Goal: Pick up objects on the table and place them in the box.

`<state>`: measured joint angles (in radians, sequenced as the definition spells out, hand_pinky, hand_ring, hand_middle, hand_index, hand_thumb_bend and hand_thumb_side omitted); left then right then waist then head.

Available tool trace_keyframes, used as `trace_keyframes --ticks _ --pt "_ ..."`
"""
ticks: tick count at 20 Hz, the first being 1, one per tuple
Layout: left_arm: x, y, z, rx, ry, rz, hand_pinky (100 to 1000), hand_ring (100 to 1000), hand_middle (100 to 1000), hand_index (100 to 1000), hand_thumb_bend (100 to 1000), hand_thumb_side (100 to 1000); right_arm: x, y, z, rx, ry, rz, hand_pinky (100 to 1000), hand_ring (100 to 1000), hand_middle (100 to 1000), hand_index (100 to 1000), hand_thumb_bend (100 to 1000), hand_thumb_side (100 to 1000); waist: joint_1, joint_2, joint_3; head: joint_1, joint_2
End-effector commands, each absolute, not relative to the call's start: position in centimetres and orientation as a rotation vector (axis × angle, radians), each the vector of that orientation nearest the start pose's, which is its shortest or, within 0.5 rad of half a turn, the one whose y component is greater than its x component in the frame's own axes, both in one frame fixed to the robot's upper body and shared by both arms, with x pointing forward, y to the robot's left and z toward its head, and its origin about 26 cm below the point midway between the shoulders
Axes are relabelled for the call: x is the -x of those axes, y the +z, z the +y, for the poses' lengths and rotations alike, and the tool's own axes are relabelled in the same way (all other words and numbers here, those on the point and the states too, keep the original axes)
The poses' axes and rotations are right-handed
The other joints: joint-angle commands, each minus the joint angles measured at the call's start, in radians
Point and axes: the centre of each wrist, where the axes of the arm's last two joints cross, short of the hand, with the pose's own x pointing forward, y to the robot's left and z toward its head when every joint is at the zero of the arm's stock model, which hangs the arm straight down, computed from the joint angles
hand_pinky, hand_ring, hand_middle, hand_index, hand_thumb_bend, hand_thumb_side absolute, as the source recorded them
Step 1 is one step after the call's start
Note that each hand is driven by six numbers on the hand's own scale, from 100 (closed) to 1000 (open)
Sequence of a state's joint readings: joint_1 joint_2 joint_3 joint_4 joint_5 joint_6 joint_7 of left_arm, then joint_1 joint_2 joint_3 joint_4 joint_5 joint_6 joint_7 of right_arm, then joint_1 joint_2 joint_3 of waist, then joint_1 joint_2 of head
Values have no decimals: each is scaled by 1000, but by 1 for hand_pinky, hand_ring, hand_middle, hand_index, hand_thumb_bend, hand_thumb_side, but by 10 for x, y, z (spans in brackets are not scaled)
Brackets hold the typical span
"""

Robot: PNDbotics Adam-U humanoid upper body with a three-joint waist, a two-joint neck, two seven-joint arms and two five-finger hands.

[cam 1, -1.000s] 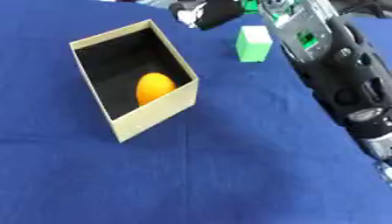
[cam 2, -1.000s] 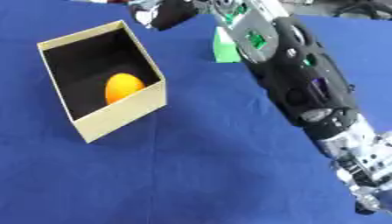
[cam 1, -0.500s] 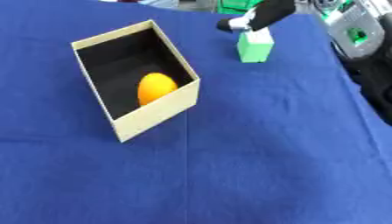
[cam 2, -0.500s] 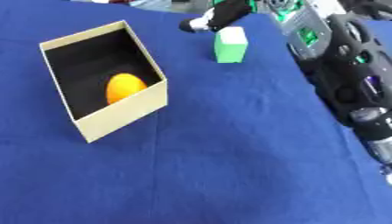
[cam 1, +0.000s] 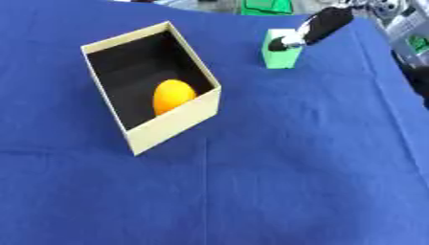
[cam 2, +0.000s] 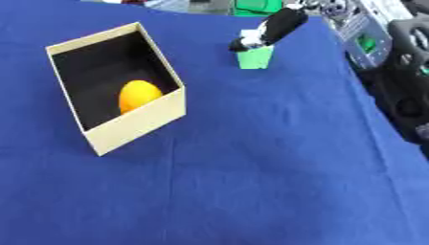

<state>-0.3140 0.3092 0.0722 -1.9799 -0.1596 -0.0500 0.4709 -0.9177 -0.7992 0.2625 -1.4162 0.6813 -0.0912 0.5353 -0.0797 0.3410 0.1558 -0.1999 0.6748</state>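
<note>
An open cardboard box [cam 1: 177, 118] with a black inside stands on the blue cloth at the upper left. An orange, egg-shaped object [cam 1: 172, 96] lies in it against the near wall. A green block [cam 1: 281, 56] stands upright to the right of the box, near the far edge. My right hand [cam 1: 323, 23] reaches in from the upper right. One straight black finger with a pale band behind its tip shows against the block's top edge, and nothing is curled round the block. The rest of the hand is out of frame. My left hand does not show.
My right forearm [cam 2: 404, 72], black and silver with green parts, fills the right edge of the right eye view. A green object [cam 1: 266, 5] sits beyond the table's far edge. Blue cloth [cam 1: 251, 191] covers the near half of the table.
My right arm has drawn back toward the right edge. The hand has come from above and left of the green block in view to show against its top. Box and orange object stay put.
</note>
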Motion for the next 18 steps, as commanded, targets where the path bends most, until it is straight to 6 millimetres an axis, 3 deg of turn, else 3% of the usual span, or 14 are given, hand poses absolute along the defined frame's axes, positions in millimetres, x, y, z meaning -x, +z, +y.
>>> trace_keyframes --ticks 1,18 --pt "-300 214 279 -642 139 -2431 503 679 644 768 188 1000 -401 338 -318 1177 1627 -1440 921 982 864 927 637 590 5 -20 -1 3 -15" --pt "-300 214 278 -641 140 -2434 501 680 645 767 175 1000 -422 311 -337 1251 1588 -1355 912 971 851 913 610 558 9 -3 7 0 -28"
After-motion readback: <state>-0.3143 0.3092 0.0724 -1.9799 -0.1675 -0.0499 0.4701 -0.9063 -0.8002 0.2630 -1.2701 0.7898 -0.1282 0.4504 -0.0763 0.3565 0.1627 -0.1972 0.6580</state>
